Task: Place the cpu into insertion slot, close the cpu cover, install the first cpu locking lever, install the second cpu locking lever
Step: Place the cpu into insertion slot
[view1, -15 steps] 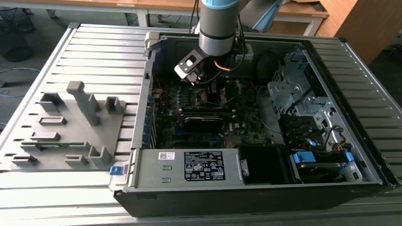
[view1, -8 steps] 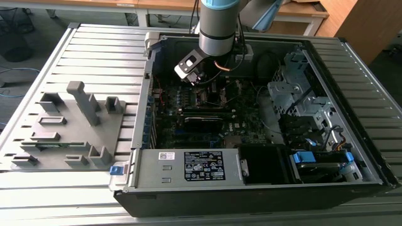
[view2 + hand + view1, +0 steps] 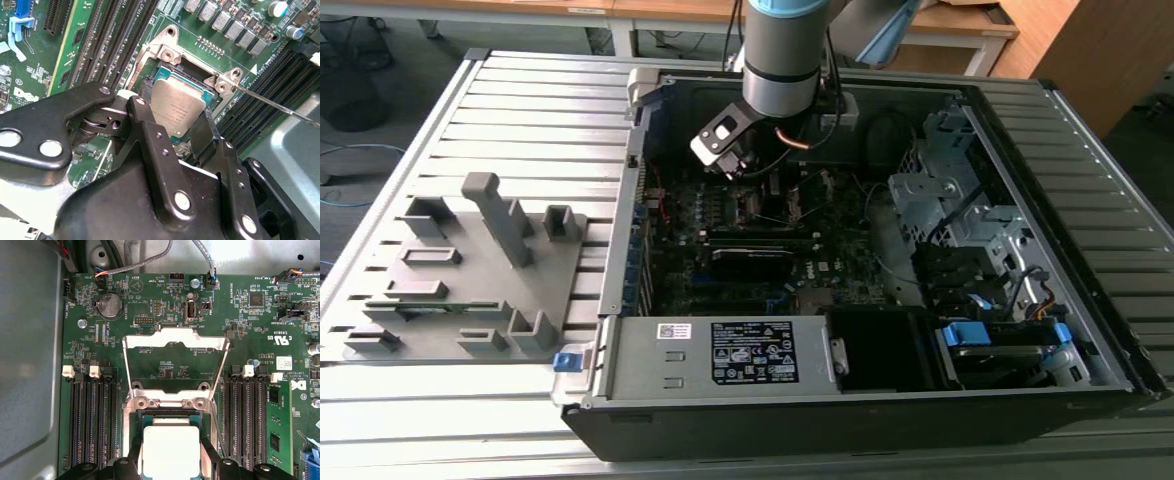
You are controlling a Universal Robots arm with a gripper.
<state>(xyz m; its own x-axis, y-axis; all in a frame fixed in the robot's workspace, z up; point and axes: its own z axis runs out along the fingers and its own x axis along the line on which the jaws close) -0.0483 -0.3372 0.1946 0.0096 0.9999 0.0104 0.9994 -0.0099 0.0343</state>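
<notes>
A slatted metal bench (image 3: 520,100) carries an open computer case (image 3: 881,400), with a grey fixture tray (image 3: 467,270) at the exterior view's left. The arm reaches down into the far part of the case. On the circuit board (image 3: 165,305), banks of memory slots (image 3: 92,420) flank the socket on two sides. The cpu cover (image 3: 172,365) stands swung open, clear of the insertion slot (image 3: 186,76), and a thin locking lever (image 3: 270,102) juts out unlatched beside it. The end effector (image 3: 176,112) is clamped on the cpu (image 3: 175,97), one finger on each opposite edge. The chip is at the slot, metal top up, edges square with the rim; whether it is seated cannot be told.
</notes>
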